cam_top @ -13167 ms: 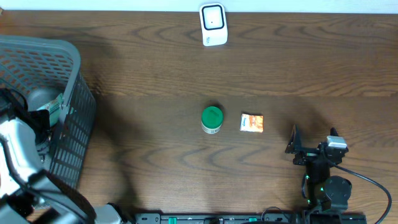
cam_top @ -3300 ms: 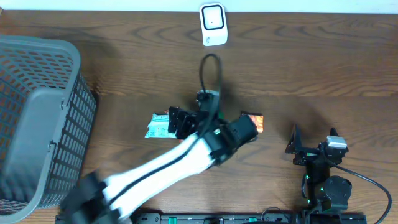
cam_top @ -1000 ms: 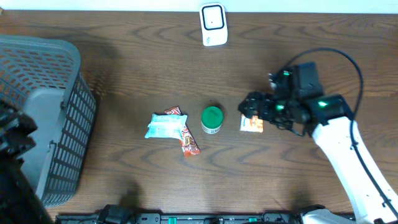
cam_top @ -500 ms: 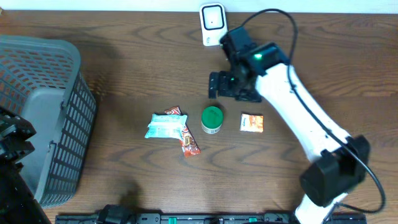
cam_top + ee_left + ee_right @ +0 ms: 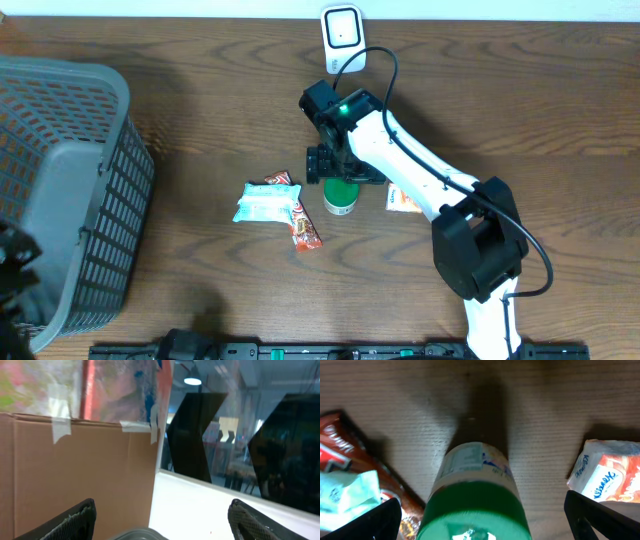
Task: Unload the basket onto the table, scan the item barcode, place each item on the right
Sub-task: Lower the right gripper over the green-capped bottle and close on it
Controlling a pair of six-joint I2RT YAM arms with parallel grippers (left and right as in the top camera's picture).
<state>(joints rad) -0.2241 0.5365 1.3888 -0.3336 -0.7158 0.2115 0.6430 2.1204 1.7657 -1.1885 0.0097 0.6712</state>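
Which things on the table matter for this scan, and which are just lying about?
In the job:
- green-lidded jar, likely the item, right under the open right hand
- barcode scanner, at the table's far edge

Lying about:
- Kleenex tissue pack
- blue-white packet
- red wrapper
- grey basket

Looks like mock shop checkout in lab: scanner (image 5: 342,38), basket (image 5: 112,240), snack packs (image 5: 265,203) on tabletop (image 5: 520,110); cardboard box (image 5: 75,475), glass panes (image 5: 240,435) beyond.
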